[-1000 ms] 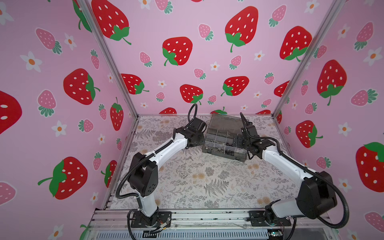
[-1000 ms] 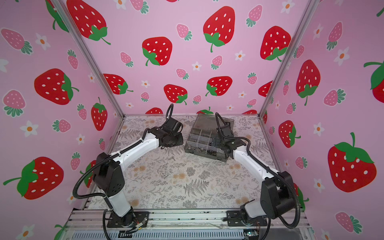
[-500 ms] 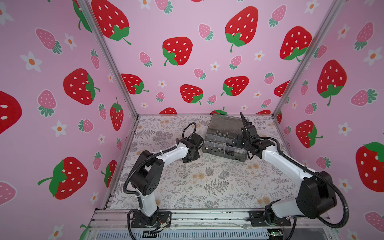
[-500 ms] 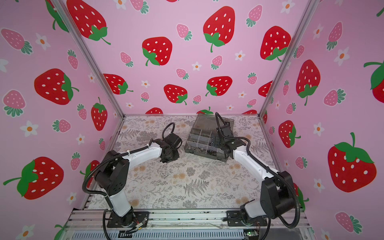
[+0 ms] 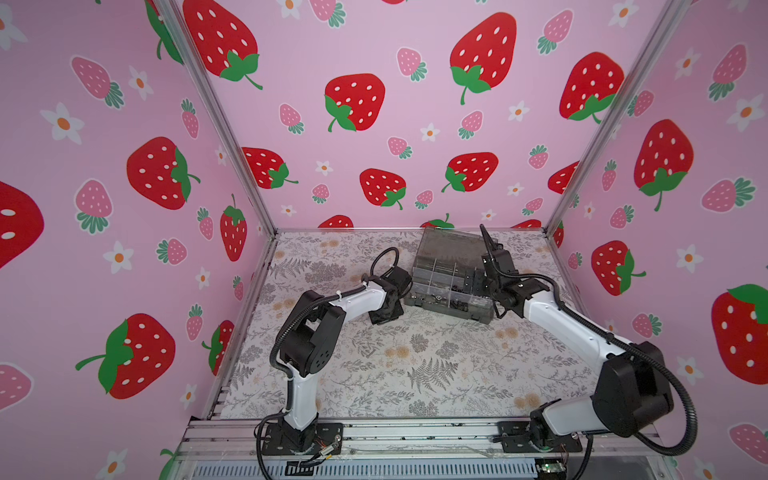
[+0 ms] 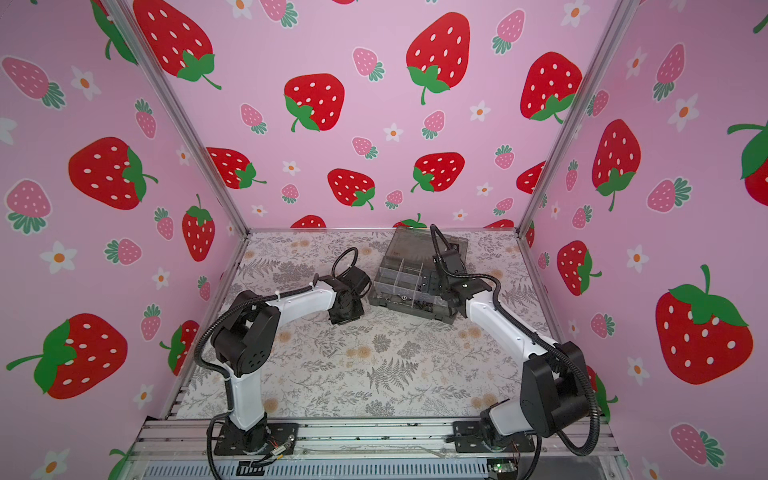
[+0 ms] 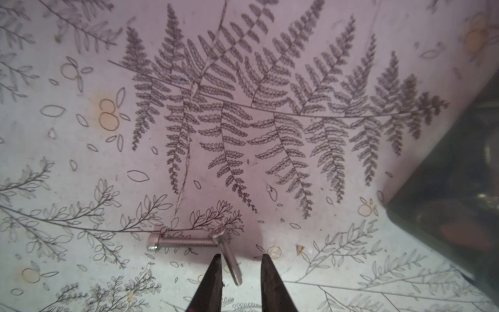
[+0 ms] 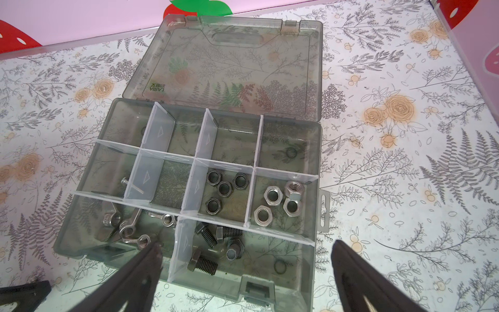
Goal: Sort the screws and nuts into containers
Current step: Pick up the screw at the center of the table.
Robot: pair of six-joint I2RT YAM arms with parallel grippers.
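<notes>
In the left wrist view my left gripper (image 7: 243,266) is down at the cloth, its jaws a narrow gap apart. A slim silver screw (image 7: 231,259) lies between them, close to one finger (image 7: 216,272) and clear of the other. A second silver screw (image 7: 183,240) lies crosswise, touching the first one's head. My right gripper (image 8: 247,247) stands wide open over the near wall of the grey organiser box (image 8: 318,151). Its containers hold black nuts (image 8: 222,189), silver nuts (image 8: 280,202), black bolts (image 8: 213,245), wing nuts (image 8: 121,224) and one silver screw (image 8: 129,185).
The box (image 5: 449,309) sits at the back right with its lid (image 8: 229,67) lying open toward the back wall. The left gripper (image 5: 384,318) is just left of the box. One small screw (image 5: 371,353) lies alone mid-table. Pink walls close three sides.
My left arm swung from the box's far-left side toward the front and came down to the cloth, its jaws narrowing around the screw. The right arm has not moved.
</notes>
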